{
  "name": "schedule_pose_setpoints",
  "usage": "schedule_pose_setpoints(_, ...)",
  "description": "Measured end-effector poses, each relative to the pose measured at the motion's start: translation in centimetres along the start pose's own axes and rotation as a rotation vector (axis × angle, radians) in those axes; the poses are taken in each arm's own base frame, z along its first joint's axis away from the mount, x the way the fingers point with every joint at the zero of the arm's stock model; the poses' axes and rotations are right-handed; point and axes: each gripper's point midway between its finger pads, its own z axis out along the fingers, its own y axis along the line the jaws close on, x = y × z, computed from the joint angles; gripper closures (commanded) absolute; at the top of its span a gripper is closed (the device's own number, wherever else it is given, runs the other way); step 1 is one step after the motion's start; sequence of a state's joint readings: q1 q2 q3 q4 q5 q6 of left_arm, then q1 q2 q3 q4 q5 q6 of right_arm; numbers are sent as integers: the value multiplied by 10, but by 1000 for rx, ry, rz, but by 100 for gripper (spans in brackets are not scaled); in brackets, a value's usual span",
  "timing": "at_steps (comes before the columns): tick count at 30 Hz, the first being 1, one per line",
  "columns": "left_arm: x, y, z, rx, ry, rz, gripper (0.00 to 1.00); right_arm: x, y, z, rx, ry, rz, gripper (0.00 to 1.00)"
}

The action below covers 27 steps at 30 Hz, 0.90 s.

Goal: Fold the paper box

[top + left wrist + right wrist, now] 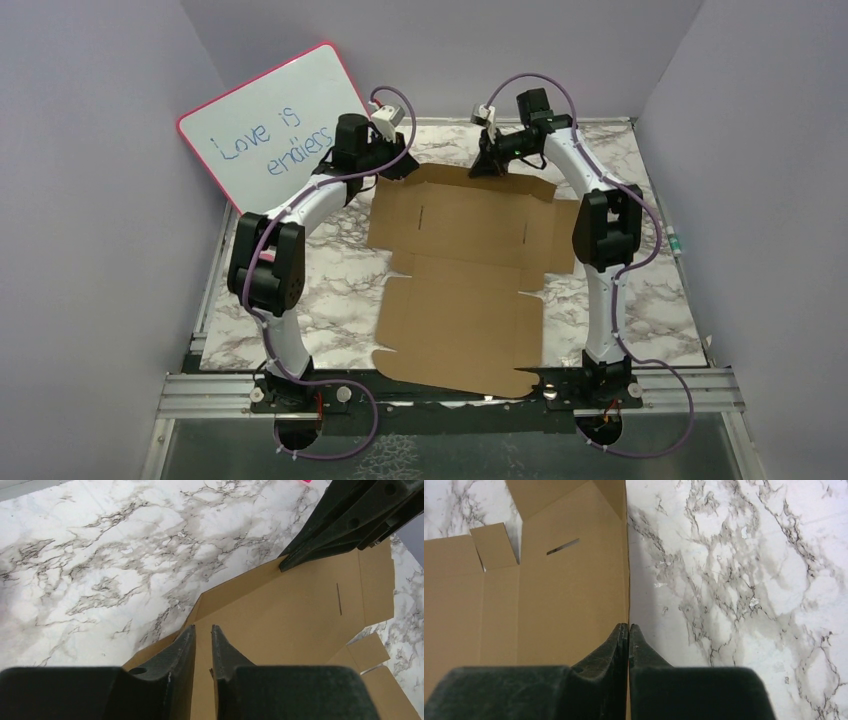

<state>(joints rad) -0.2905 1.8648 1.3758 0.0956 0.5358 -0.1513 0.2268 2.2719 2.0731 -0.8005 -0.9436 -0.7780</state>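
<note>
Left tool (202, 628), right tool (628, 625); one paper box (460, 275)

whiteboard (262, 118) writing partly behind left arm (300, 205), paper box (549, 605) not cropped

Your left gripper (203, 628) hovers, jaws slightly apart, over the paper box (290, 620) edge on the marble table (100, 555).

Arms (300, 205): white links, black joints, purple cables (377, 420). Fingers (180, 650) black, grainy; round hole (137, 670) just behind the left finger.
</note>
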Motion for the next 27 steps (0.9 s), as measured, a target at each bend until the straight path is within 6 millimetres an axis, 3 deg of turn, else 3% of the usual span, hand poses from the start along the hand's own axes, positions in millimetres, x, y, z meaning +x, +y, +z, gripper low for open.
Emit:
schedule_pose_setpoints(3, -4, -3, -5, 0, -3, 5, 72, -3, 2, -3, 0, 2, -18, 99)
schedule_pose_setpoints(9, -33, -19, -25, 4, -57, 36, 55, -23, 14, -19, 30, 0, -106, 99)
schedule_pose_setpoints(19, -77, -39, -89, -121, -139, 61, 41, -65, 53, -36, 125, 40, -309, 99)
schedule_pose_setpoints(27, -77, -30, -139, -271, -115, 13, 35, -83, 75, -41, 236, 51, -470, 99)
